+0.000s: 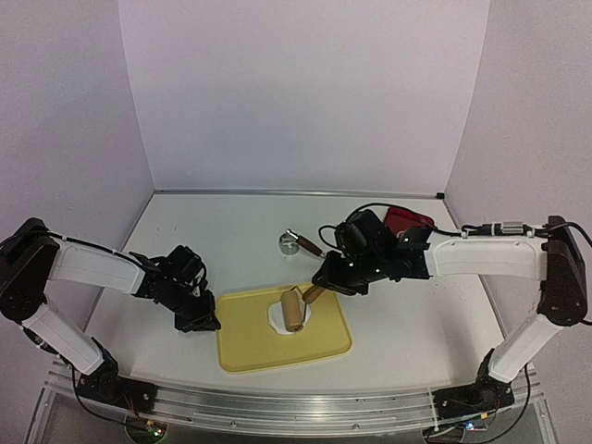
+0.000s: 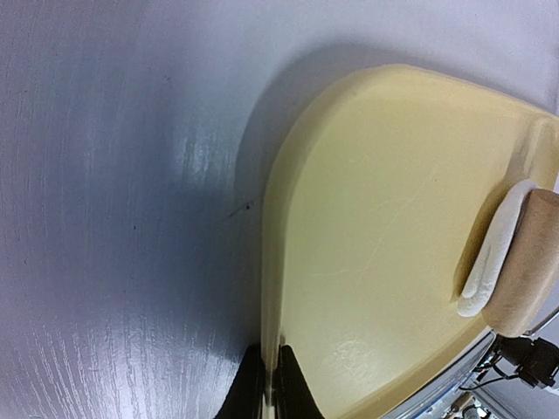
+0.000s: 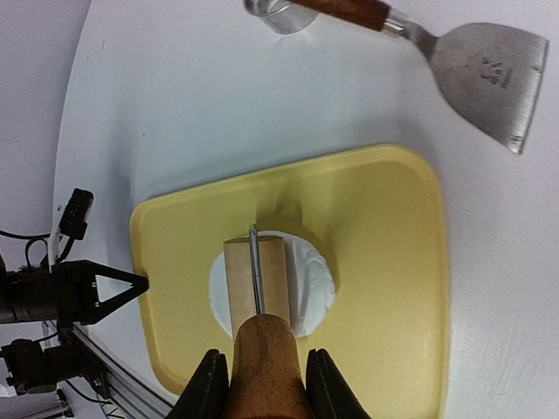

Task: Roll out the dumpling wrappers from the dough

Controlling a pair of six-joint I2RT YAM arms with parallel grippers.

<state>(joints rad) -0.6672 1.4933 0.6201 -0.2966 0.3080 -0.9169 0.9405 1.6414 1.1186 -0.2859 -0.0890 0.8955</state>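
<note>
Dough [image 3: 316,281] on ylw board [image 3: 393,262], roller [image 3: 275,284] atop

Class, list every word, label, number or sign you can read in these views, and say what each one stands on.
No text is legible in any view.
Stamped mark on the scraper blade: too small and blurred to read.
None seen on the yellow cutting board, wooden roller, dough or steel ring cutter.

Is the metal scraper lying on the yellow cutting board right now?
No, the metal scraper lies on the white table, beyond the far edge of the yellow cutting board.
</note>
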